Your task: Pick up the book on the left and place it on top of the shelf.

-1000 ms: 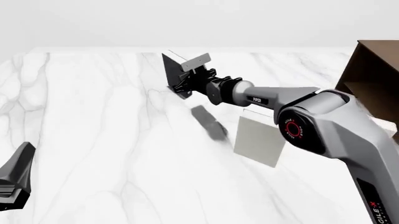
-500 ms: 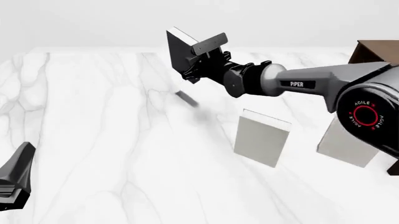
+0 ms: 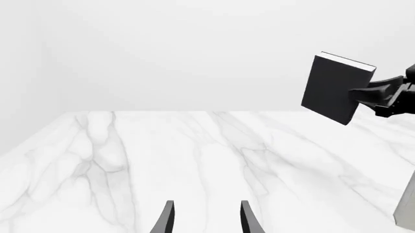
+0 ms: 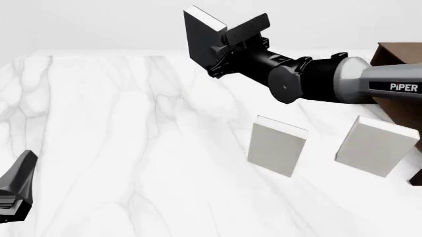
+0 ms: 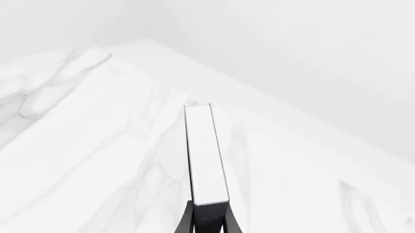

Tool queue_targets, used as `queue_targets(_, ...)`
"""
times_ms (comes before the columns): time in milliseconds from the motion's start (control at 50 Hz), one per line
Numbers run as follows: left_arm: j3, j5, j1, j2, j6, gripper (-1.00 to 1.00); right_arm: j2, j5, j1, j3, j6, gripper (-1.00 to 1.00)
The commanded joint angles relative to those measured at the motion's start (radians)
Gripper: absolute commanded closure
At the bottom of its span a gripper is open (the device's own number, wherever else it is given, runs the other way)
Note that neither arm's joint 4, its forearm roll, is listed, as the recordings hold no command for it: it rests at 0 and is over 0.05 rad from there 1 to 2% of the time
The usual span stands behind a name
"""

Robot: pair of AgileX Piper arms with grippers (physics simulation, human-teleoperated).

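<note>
The book (image 4: 199, 39): dark charcoal cover, white page edges, held aloft well clear of the marble table (image 4: 118, 148), up at about 12 o'clock in the front view. Clamped between the fingers of the right gripper (image 4: 228, 42), one finger across the near cover, the other out of sight behind. Right arm stretched long from 3 o'clock toward 11 o'clock, wrist tipped slightly upward, forearm nearly level above the table. Seen along the right wrist camera as a thin white page edge (image 5: 205, 155) rising straight out from between the closed fingers. From the left wrist view, same book (image 3: 334, 87) tilted a little, high against the pale wall. Two pale grey-white books standing upright on the table below the arm: one at about 5 o'clock of centre (image 4: 275, 146), the other further toward 4 o'clock (image 4: 374, 146), well apart from each other. The shelf (image 4: 399, 84), dark brown, only a sliver at the 3 o'clock edge, partly behind the arm. Left gripper (image 3: 205, 218) low at 8 o'clock in the front view, fingers spread apart with nothing between, probably just above the table, though contact hard to judge.
</note>
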State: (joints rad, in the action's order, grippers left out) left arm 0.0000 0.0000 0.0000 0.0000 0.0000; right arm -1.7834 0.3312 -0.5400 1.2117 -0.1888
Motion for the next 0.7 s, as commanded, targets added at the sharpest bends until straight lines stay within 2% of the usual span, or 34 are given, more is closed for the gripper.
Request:
queue_targets(20,0.0,0.0,0.0,0.0,0.0,-1.0,0.158,-0.002,-0.002,-0.103,-0.014,1.0)
queue_targets(460,0.0,0.0,0.0,0.0,0.0,-1.0,0.386,-0.096,0.031,-0.191,-0.084,1.0)
queue_targets(700,0.0,0.0,0.0,0.0,0.0,-1.0,0.512,-0.153,0.093,-0.241,-0.159,1.0)
